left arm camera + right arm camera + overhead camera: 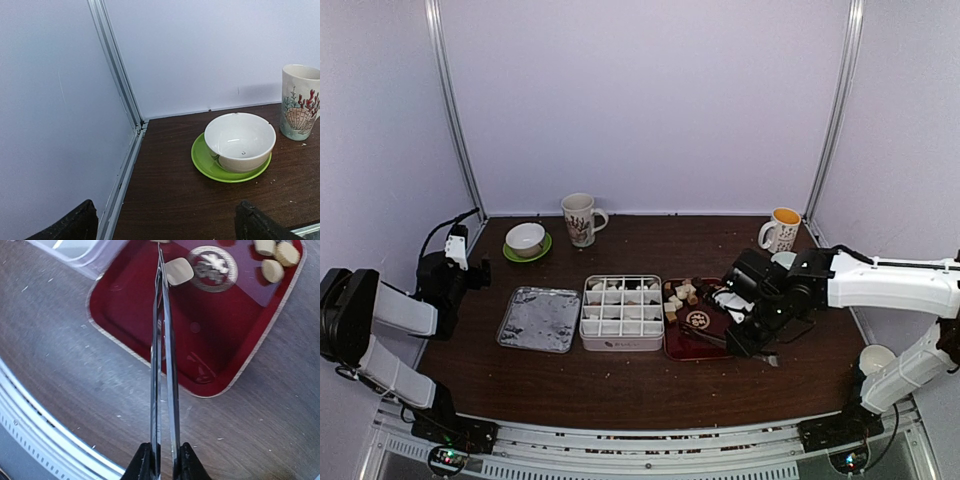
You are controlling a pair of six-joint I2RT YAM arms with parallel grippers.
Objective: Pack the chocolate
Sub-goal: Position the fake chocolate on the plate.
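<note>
The chocolate [680, 295] lies as small cream, tan and dark pieces at the far end of a dark-red tray [695, 345]. My right gripper [745, 335] hovers over the tray's near right corner, shut on metal tongs [162, 365]. The tong blades are squeezed almost together and point across the tray [225, 340]. Their tips pass just left of a cream piece [178, 271] and run to the frame's top edge, so I cannot tell if they hold anything. Tan rounds [272, 270] lie farther right. My left gripper [167, 225] stands open and empty at the far left, away from all this.
A white divided box [621, 312] stands left of the red tray, with a foil tray [539, 318] left of that. A white bowl [240, 142] on a green saucer [210, 167] and a shell-patterned mug [300, 102] sit at the back left. Another mug [782, 230] stands back right.
</note>
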